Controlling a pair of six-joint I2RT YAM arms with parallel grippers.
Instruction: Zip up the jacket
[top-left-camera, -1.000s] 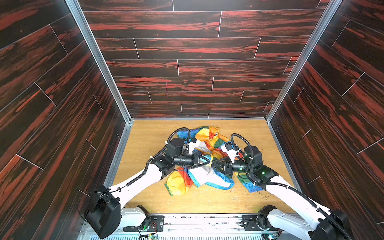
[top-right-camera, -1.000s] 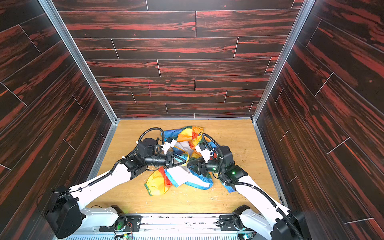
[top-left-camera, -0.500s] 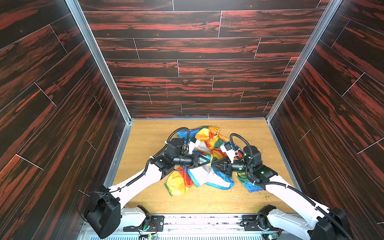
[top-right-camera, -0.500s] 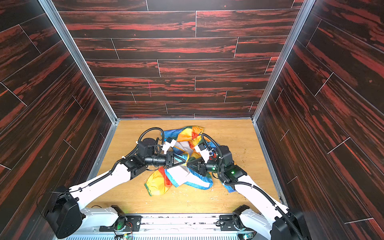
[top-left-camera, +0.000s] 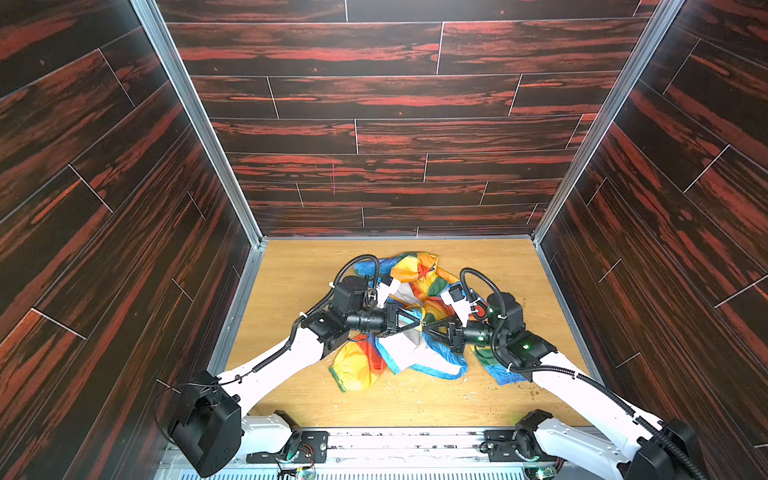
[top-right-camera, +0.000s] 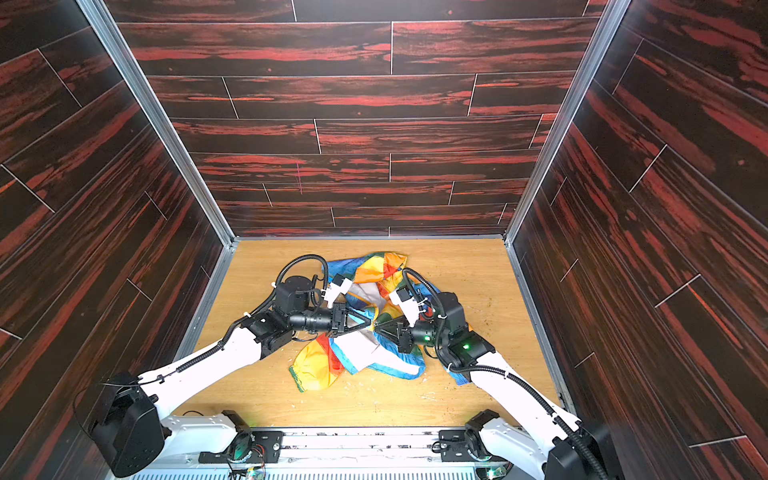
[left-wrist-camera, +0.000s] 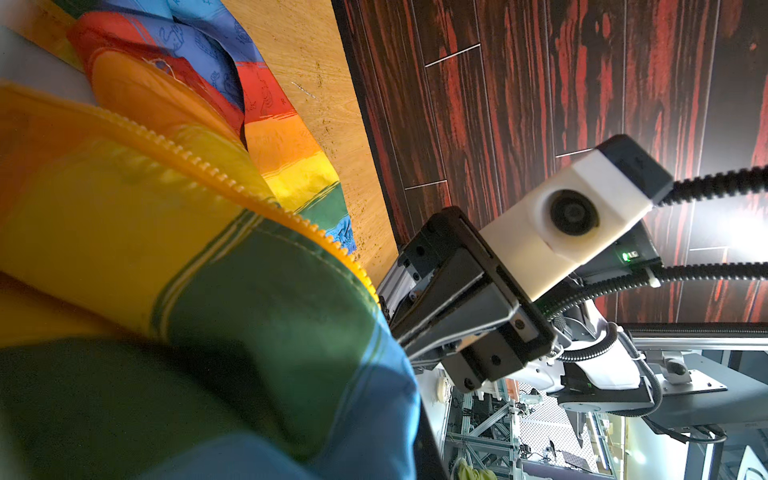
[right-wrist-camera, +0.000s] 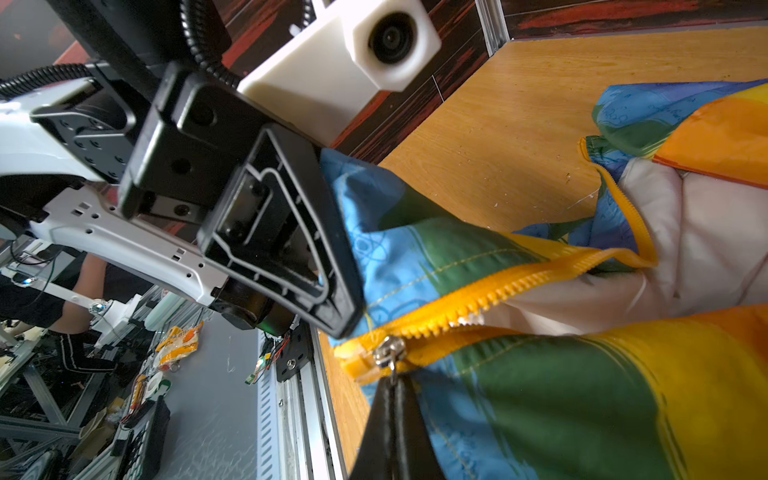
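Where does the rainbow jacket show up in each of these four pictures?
In both top views: jacket lies crumpled mid-table.
Left wrist: jacket fills the foreground, in front of the right claw.
Right wrist: jacket in the foreground, gripped by the left claw.
Shared landmark: the light wooden table.

Jacket fills most of the frame, its yellow zipper running diagonally down to the right gripper, jaws pinched together.

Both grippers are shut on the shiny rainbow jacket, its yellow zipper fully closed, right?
No, the yellow zipper is open: the right wrist view shows its teeth parted past the silver slider. Left gripper and right gripper are shut on the rainbow jacket.
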